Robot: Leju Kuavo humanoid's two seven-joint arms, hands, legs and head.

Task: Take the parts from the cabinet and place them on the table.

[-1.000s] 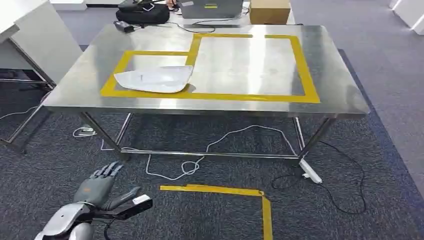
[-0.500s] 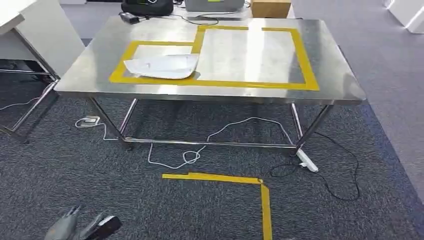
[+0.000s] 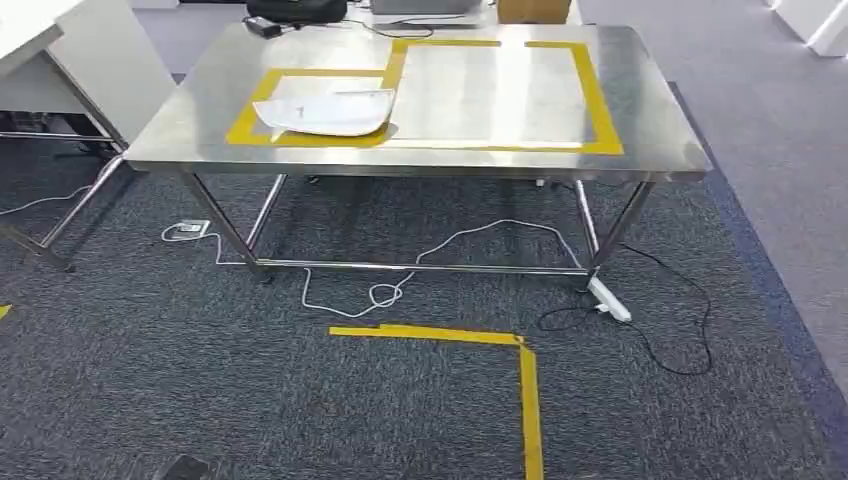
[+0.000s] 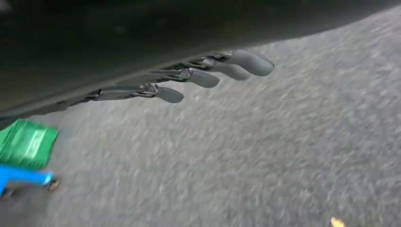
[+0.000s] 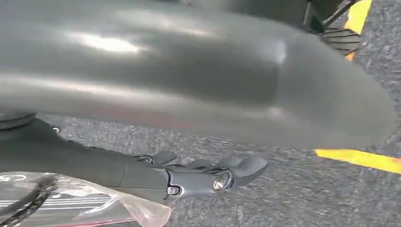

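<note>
The right hand [image 5: 203, 177] is hanging low over the carpet [image 5: 293, 194], its dark fingers [image 5: 241, 165] lying along a clear plastic bag [image 5: 71, 201] that is crinkling beneath the palm; whether the hand is actually clasping that bag cannot be told. The left hand [image 4: 189, 78] is hanging with its fingers [image 4: 246, 61] stretched out and a little apart, grasping nothing, above blurred grey carpet. Out ahead in the head view, a white bagged part [image 3: 325, 111] is lying flat on the steel desk [image 3: 660, 120], inside the smaller yellow tape frame [image 3: 262, 92] at the desk's left, its long axis running left to right along the front edge. A larger yellow tape rectangle [image 3: 600, 100] is sitting just beside it. Below, a white cable [image 3: 450, 250] is trailing between the desk legs, and a yellow floor marking [image 3: 525, 390] is lying nearer.
</note>
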